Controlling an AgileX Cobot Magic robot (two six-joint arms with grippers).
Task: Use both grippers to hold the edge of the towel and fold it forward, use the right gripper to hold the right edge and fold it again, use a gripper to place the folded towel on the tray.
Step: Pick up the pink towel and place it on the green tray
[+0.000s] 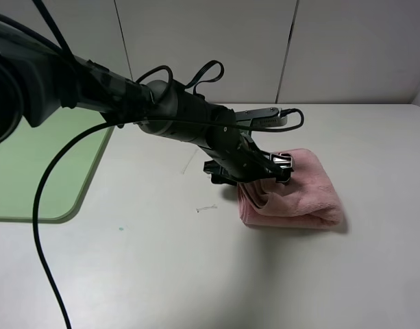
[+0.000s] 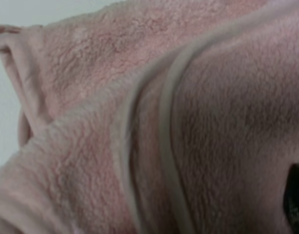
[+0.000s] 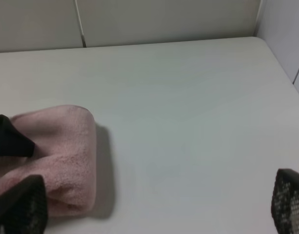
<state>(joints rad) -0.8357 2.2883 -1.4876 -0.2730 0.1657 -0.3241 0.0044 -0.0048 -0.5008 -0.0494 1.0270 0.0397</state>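
White counter [image 1: 196,274] fills the frame; the folded towel [image 1: 302,195] lies right of centre. Left gripper [image 1: 268,171], jaws wide, presses at its left end. Right gripper [image 3: 154,214] stands wide nearby, empty.

A white bench [image 3: 188,112] fills most of the right wrist view, running back to pale wall panels [image 3: 164,19] with a dark seam between two of them. A folded salmon-pink towel [image 3: 66,146] lies on the bench, fluffy and bulging, with a rounded fold on its outer side and a soft shadow on the bench beside it. A black part [image 3: 10,139] rests against the towel's top; what it belongs to cannot be told. The right hand [image 3: 154,207] shows only by two dark textured fingertips [image 3: 22,204] at opposite corners, standing wide apart. One overlaps the towel's near edge; contact cannot be told. The other stands over bare bench, well apart from the towel.
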